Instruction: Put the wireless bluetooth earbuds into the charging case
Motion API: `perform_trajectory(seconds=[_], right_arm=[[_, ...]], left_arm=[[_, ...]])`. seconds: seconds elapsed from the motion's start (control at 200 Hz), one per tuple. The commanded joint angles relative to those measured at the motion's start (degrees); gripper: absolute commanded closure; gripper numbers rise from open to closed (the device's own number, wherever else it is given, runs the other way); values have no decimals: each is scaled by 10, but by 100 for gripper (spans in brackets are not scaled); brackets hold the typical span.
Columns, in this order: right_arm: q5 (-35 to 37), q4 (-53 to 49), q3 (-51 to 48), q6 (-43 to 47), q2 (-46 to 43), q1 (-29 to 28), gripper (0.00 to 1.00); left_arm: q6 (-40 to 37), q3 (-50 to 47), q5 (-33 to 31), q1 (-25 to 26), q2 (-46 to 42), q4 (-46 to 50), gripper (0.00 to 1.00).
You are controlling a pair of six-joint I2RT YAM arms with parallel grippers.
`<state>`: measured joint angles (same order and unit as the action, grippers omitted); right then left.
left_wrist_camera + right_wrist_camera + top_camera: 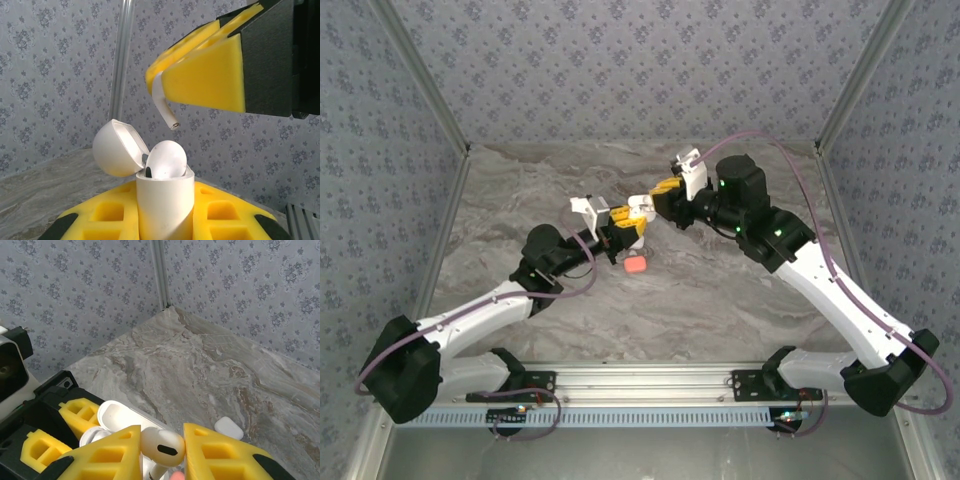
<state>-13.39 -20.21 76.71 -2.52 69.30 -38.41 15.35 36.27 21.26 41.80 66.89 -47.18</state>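
While left gripper (622, 228) clamps case (165, 200) — earbud (161, 102) hangs above rim (small gap).

Grey marbled table (720, 300), floral-patterned walls (620, 70), metal corner post (160, 272), slotted front rail (640, 415)

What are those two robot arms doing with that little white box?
They are packing earbuds away. The left arm holds the white charging case upright in its jaws, with the lid flipped open. One white earbud already sits inside. The right arm pinches a second white earbud in its jaws just above the open case, with the stem pointing down. That one is not yet in. A small orange-red piece lies on the table near them.
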Motion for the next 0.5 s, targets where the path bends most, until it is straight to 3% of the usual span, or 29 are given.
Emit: perform_trajectory(seconds=[0.0, 0.495], right_arm=[[-9, 5, 11, -6, 6, -6, 75], [18, -11, -16, -3, 7, -20, 75]], left_arm=[[4, 22, 5, 5, 1, -34, 100], [7, 22, 0, 7, 0, -39, 100]])
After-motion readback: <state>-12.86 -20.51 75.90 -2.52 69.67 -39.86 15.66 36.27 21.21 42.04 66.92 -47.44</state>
